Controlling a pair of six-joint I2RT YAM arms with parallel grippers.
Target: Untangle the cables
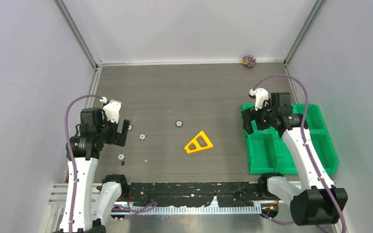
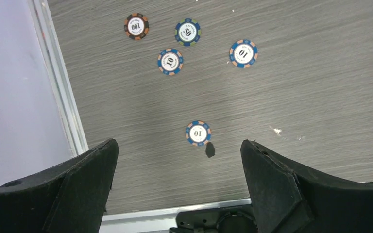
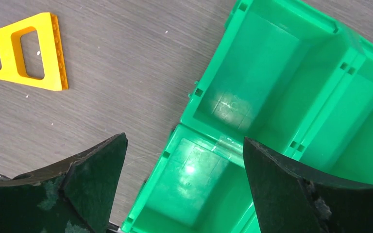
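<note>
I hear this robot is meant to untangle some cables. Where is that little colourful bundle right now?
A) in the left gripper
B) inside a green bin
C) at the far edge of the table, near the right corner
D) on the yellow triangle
C: the cables sit in a small clump at the far edge of the table, near the right corner, with nothing holding them.

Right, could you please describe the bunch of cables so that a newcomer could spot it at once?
Look to the far right corner of the dark table, beside the frame post. The cables sit at the foot of the back wall; unlike the rigid yellow triangle and green bins, they are a small multicoloured tangle of wires.
</note>
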